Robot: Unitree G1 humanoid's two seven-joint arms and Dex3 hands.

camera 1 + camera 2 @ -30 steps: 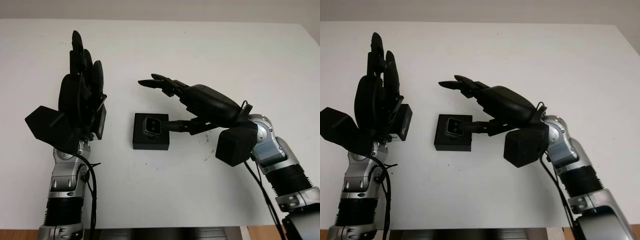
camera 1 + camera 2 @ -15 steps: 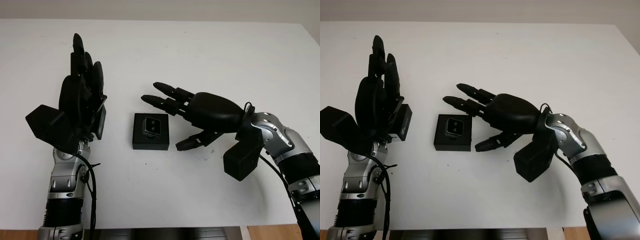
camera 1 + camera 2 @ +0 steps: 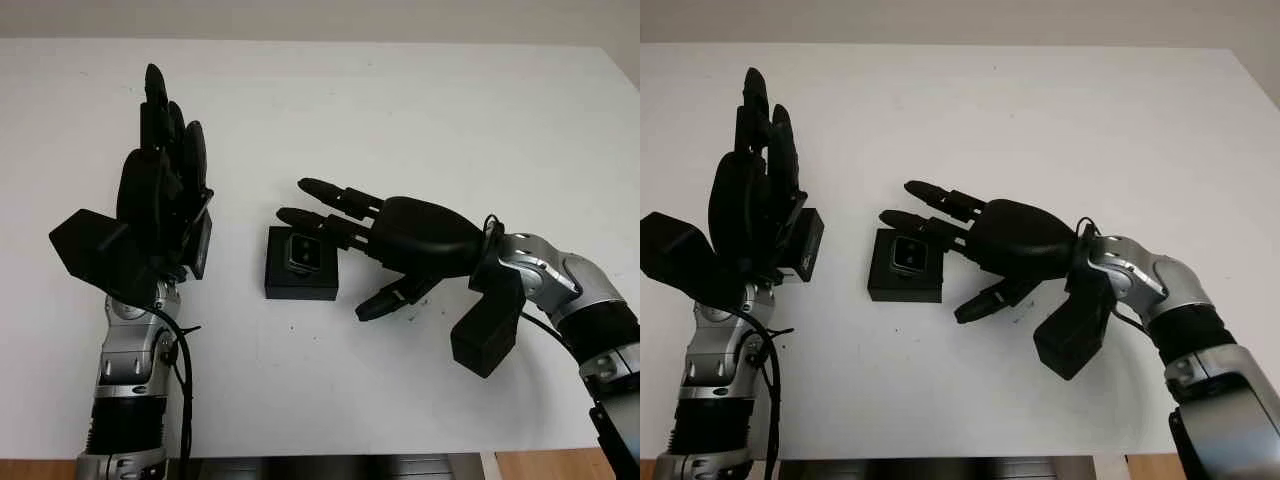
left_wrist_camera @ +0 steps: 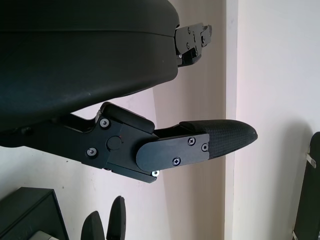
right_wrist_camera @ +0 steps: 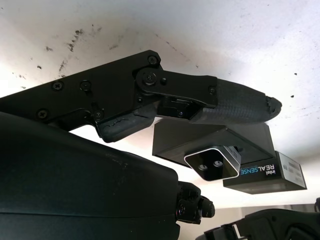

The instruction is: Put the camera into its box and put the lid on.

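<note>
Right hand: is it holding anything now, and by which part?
Nothing. The right hand is open beside the small black box, which holds the silver camera; the fingers reach over it without gripping.

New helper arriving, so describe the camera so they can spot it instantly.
On the white table, between the two black hands, sits a black box. The camera lies in its top: a small silver-grey block with two dark lenses, the only light-coloured item there.

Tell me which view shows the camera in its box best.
The right wrist view: the camera sits close up in the box, lenses visible. Both eye views show it small from above, beside the right hand; the left wrist view catches a corner.
</note>
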